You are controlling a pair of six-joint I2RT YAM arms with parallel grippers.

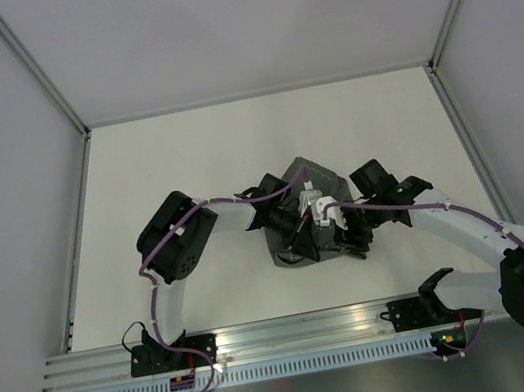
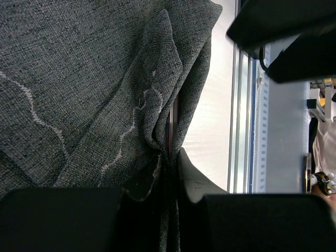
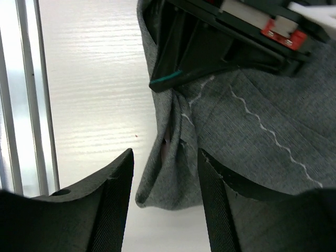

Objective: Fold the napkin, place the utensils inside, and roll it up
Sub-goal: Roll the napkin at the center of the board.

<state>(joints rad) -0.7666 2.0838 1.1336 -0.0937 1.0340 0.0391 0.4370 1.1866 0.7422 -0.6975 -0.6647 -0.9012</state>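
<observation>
Napkin [image 1: 315, 178] lay mostly flat, a rolled fold along one edge, near the middle of the white table [image 1: 184, 159], both arms reaching inward to meet over it; from above we noted the left gripper [image 1: 292, 223] on the napkin's left side and the right gripper [image 1: 348, 232] on its right, close together. In the left wrist view the dark grey cloth [image 2: 79, 79] filled most of the frame, its pale stitched line [image 2: 31, 110] wandering across the weave; a gathered fold ran down into the left gripper [image 2: 170, 178], whose jaws stood closed on that fold. A thin pinkish sliver [image 2: 169, 128] showed inside the fold's slit; we could not tell what it was. In the right wrist view the right gripper [image 3: 165, 155] had its jaws well apart, straddling the napkin's [image 3: 273, 105] lower edge, one finger over bare table, the other over cloth; nothing was pinched. The left gripper's black finger pressed at the fold above. An aluminium rail [image 3: 26, 79] ran along the table's near edge.
</observation>
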